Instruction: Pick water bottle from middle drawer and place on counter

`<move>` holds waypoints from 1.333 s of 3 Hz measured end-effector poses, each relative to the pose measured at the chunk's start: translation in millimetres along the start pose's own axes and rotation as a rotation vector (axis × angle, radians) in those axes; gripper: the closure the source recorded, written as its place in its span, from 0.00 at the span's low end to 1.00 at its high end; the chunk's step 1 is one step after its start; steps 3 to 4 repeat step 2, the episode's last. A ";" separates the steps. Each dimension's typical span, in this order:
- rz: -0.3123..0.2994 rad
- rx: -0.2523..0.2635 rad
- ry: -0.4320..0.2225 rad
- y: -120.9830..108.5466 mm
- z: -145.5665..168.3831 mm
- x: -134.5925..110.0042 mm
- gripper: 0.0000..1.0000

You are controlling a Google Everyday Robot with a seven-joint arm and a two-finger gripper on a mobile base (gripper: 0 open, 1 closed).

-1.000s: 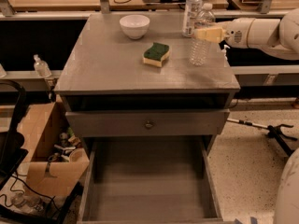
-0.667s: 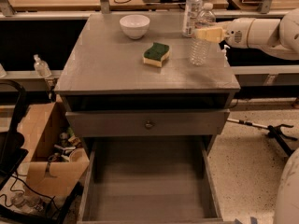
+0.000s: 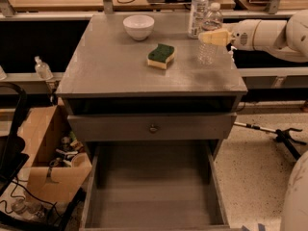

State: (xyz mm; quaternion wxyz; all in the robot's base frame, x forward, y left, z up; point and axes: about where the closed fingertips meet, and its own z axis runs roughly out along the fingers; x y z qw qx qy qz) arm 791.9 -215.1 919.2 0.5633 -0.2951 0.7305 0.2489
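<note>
The middle drawer stands pulled out. Above it, a shallow drawer front is closed. On the counter lies a sponge. The water bottle stands upright near the counter's right edge. The gripper has its jaws closed on the bottle's shoulder. Behind are a white bowl and a taller bottle.

Dim overhead light; soft sheen on the table, deep shadow beneath; the pale hand at its right edge stands bright.
</note>
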 end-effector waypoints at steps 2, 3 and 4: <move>0.000 -0.002 0.000 0.8 1.6 0.3 0.00; 0.000 -0.002 0.000 0.8 1.6 0.3 0.00; 0.000 -0.002 0.000 0.8 1.6 0.3 0.00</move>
